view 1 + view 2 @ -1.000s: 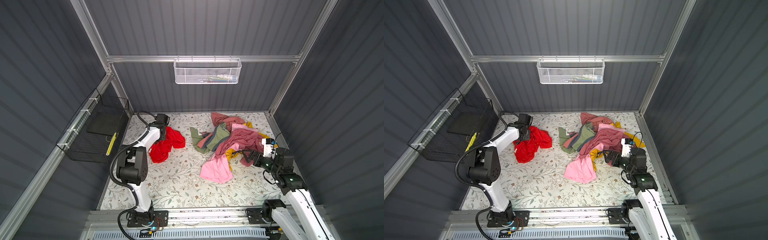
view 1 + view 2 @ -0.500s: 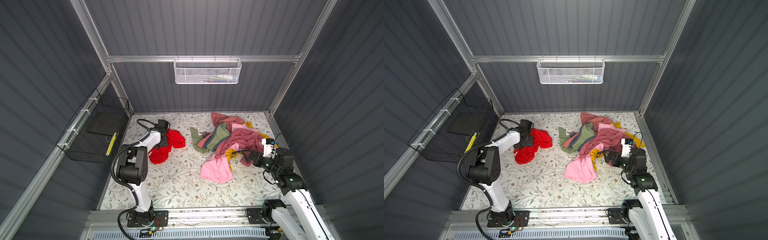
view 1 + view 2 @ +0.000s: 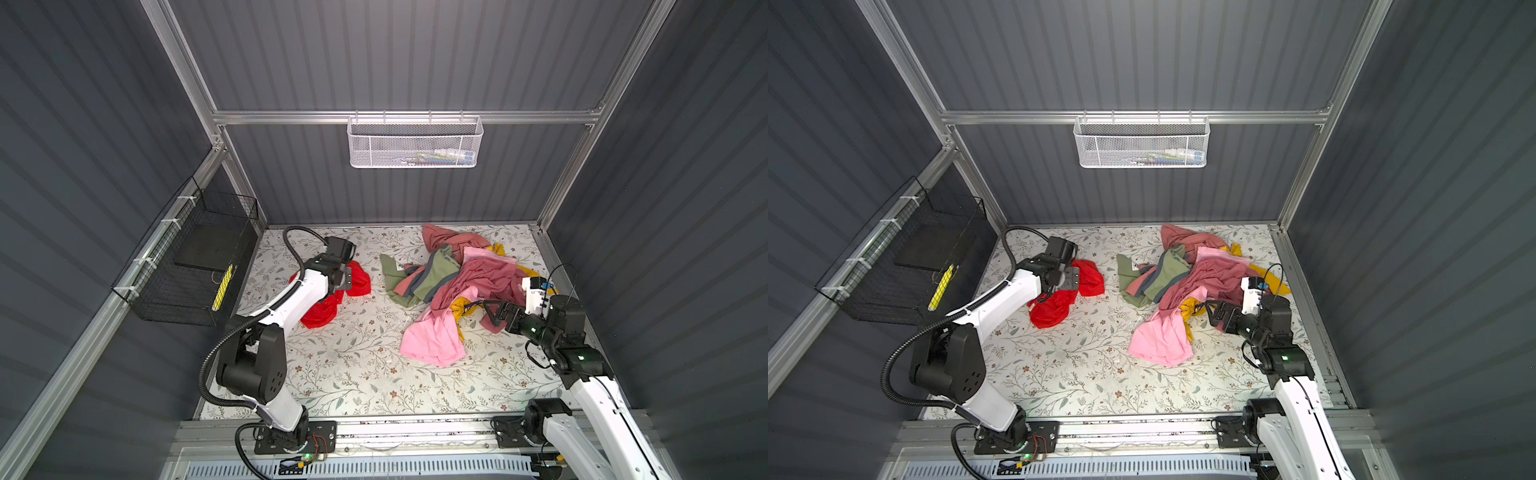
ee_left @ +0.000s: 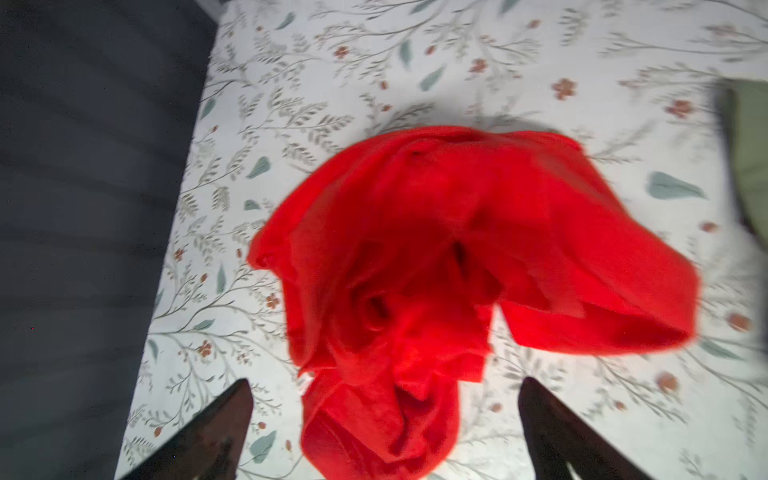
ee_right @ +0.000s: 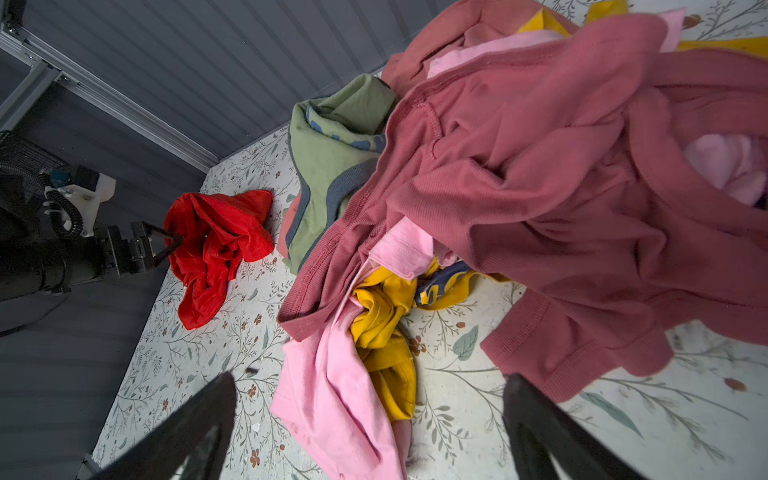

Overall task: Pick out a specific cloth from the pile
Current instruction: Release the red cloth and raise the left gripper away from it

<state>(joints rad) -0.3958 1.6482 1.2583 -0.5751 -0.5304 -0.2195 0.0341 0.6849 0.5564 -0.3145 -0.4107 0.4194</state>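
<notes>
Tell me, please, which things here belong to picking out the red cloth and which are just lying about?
Job: pile of clothes; red cloth, apart from it; left gripper, open by the cloth; right gripper, open beside the pile.
Lying about: white basket on the back wall; black basket on the side wall.

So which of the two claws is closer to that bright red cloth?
Left. The left gripper is open right at the red cloth; the right gripper is across the table, beside the pile.
</notes>
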